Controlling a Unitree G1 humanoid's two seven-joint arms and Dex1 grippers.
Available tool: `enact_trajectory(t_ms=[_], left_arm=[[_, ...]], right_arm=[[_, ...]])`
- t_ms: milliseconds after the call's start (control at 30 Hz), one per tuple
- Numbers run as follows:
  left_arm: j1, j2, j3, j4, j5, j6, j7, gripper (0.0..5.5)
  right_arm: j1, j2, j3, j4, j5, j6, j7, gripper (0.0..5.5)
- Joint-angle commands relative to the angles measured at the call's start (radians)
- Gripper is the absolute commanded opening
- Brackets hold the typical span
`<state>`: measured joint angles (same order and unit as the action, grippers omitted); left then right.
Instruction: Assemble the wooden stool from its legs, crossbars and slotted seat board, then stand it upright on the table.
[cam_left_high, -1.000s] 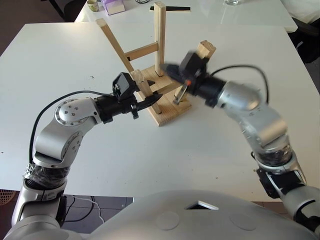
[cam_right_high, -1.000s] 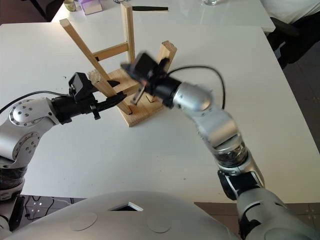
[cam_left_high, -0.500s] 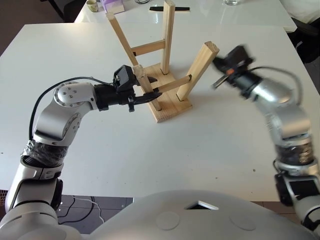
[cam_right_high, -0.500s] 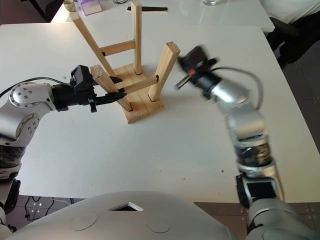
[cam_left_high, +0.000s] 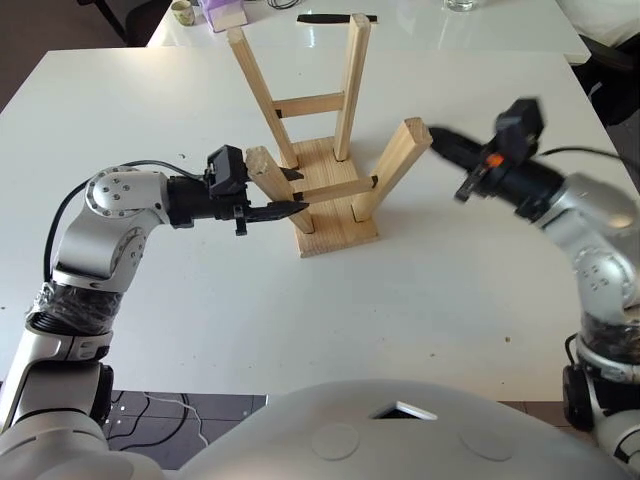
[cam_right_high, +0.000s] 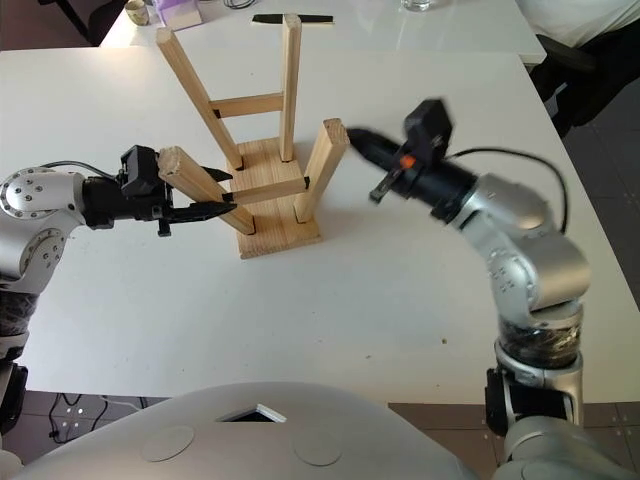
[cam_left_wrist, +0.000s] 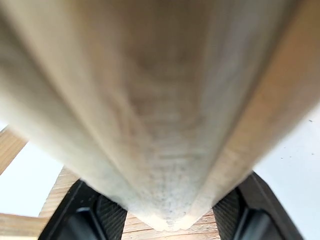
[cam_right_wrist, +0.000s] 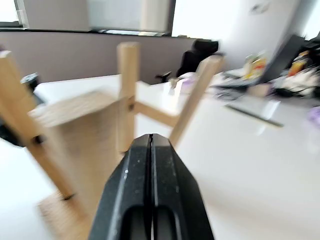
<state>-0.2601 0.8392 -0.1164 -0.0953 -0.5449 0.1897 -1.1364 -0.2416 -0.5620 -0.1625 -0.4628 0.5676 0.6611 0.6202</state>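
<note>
Beside stool (cam_left_high: 338, 226), right hand (cam_left_high: 438, 138) withdrawn

The stool (cam_left_high: 338, 226) is pale bare wood; the table (cam_left_high: 200, 320) is plain white.

At the back, a second white table (cam_left_high: 430, 35). On it: a flat black strip (cam_left_high: 337, 18) near the middle, a small cup (cam_left_high: 185, 11) just beside a purple box (cam_left_high: 226, 12) toward the left end, and a clear glass (cam_left_high: 462, 4) cut off by the top edge. Off to the right, a dark chair (cam_left_high: 612, 65). Low on the left, cables (cam_left_high: 165, 408) on a dark floor.
</note>
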Motion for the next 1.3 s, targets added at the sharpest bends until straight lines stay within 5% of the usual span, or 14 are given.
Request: enact_trajectory(t_ms=[33,200,300,433,633,733,933,1167,1300], left_arm=[[0.02,0.019,0.04,-0.007,0.001,0.088,0.005,2.79],[0.112,0.045,0.141,-0.102,-0.003,0.159,0.073,3.12],[0.352,0.063,0.331,-0.237,-0.025,0.245,0.146,3.12],[0.679,-0.078,0.49,-0.444,-0.052,0.381,0.347,2.86],[0.698,-0.445,0.469,-0.64,-0.061,0.41,0.797,1.91],[0.59,-0.626,0.327,-0.725,0.111,0.37,1.065,1.5],[0.553,-0.709,0.099,-0.735,0.422,0.298,1.249,0.47],[0.593,-0.745,0.176,-0.773,0.648,0.343,1.397,0.02],[0.583,-0.738,0.125,-0.805,0.67,0.358,1.354,0.02]], right_arm=[[0.028,-0.014,0.036,0.086,-0.098,-0.069,-0.019,0.0],[0.137,0.002,0.056,-0.002,-0.144,-0.082,-0.065,0.0],[0.235,0.009,0.058,-0.142,-0.166,-0.054,-0.122,0.0],[0.345,0.034,0.064,-0.269,-0.197,0.0,-0.219,0.0],[0.382,0.099,0.19,-0.303,-0.359,0.005,-0.385,0.0],[0.387,0.145,0.302,-0.325,-0.477,-0.008,-0.481,0.0],[0.3,0.247,0.369,-0.288,-0.609,-0.016,-0.603,0.0],[0.279,0.294,0.297,-0.306,-0.811,0.067,-0.744,0.0],[0.28,0.318,0.383,-0.353,-0.791,0.092,-0.673,0.0]])
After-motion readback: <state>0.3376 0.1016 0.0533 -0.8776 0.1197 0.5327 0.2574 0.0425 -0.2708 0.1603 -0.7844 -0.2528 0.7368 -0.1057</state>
